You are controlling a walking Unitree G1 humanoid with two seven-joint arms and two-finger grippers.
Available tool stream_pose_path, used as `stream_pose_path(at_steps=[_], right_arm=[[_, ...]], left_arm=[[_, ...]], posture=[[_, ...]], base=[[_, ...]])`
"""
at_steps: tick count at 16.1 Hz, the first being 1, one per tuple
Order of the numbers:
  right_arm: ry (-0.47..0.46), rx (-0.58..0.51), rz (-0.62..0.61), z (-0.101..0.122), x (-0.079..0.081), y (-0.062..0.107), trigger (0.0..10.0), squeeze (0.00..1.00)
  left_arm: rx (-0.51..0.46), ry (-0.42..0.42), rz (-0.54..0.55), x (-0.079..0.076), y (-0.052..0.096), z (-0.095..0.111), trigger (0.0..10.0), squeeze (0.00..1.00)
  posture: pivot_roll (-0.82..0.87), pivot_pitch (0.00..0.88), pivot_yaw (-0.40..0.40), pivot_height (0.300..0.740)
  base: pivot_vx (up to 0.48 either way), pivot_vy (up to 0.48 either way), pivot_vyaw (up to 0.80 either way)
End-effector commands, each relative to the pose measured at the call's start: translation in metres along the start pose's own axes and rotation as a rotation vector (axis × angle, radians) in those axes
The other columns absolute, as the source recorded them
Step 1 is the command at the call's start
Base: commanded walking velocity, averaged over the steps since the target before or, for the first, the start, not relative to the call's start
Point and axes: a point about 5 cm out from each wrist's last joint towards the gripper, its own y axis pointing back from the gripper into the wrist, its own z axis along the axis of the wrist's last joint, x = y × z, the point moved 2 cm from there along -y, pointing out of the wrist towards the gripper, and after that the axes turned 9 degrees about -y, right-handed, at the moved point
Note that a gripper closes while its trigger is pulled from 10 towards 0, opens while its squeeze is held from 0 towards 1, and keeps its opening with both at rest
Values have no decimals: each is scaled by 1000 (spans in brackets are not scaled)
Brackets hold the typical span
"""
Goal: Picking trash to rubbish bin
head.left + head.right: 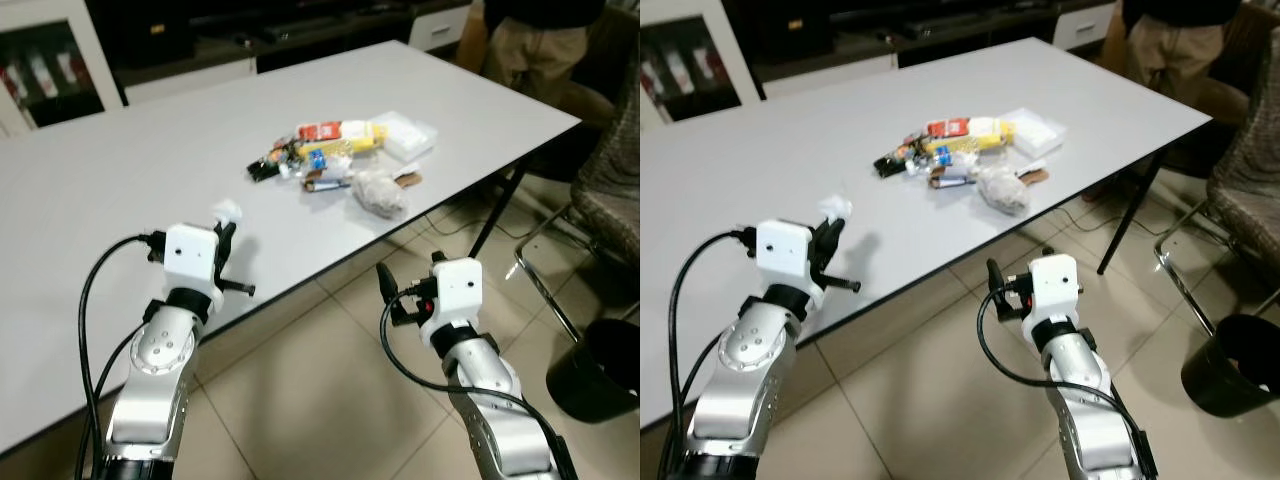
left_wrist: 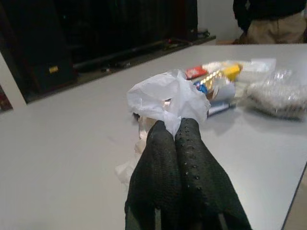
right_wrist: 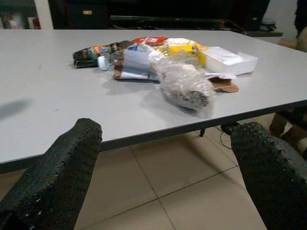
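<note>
Pale tiled floor [image 1: 330, 390] and a large white table [image 1: 120, 200] make up the room, with a person [image 1: 535, 40] standing past the table's far corner. Over the near edge of the table the left gripper [image 2: 177, 132] has its two black fingers pressed together on a crumpled white tissue [image 2: 165, 96], pinched at a gathered fold so the rest puffs out above the fingertips. Such tissue looks nearly weightless and soft, so a light pinch on a bunched part should hold it, though a loose corner could tear or slip free.

Farther out from that gripper, toward the table's far side, lies the rest of the trash: a dark snack wrapper [image 3: 93, 51], a yellow packet [image 1: 355, 135], a white foam tray [image 3: 229, 58] and a clear plastic bag of grey scraps [image 3: 184, 88]. That bag looks limp and slippery; its twisted upper end seems the best place to take hold.

Off the table's edge, above the floor, the right gripper [image 3: 163, 163] faces this pile with its fingers spread wide and nothing between them. To its right, well apart on the floor, stands the black rubbish bin [image 1: 1230, 365], beside a chair [image 1: 605, 190].
</note>
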Motion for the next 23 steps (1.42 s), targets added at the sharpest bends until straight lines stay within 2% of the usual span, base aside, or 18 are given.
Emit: stream_pose_path(at_steps=[1,4,9,10,16,18,20,22,23], right_arm=[[16,9,-14,-2,-3,2,10000,0],[39,12,8,-2,-2,2,10000,0],[62,7,10,0,-4,-1,10000,0],[26,11,-14,0,-8,-2,10000,0],[50,17,-23,-3,-9,-2,10000,0],[92,21,-67,-3,-16,0,10000,0],[93,27,-110,-4,-23,1,10000,0],[90,15,-122,4,-30,0,10000,1000],[119,36,-118,6,-33,-1,10000,1000]], left_arm=[[2,-14,-4,-1,0,4,10000,0],[13,-11,-2,-2,0,3,10000,0],[29,0,13,-3,3,1,10000,0],[29,-2,13,-3,3,1,10000,0],[30,-7,6,-4,4,1,10000,0],[31,-5,-4,-6,4,1,10000,0],[36,2,-14,-8,3,0,10000,0],[42,26,-37,-12,3,-1,10000,0],[45,20,-54,-14,3,-1,10000,0]], posture=[[-97,0,10,740],[-97,0,4,740],[-95,0,-15,740],[-92,0,-19,740],[-93,0,-16,740],[-96,0,-16,740],[-99,0,-14,740],[-103,0,-12,740],[-104,0,-11,740]], base=[[420,0,0],[440,0,0],[442,0,729],[446,0,0],[444,0,0],[442,0,0],[223,0,0],[0,0,0],[0,0,0]])
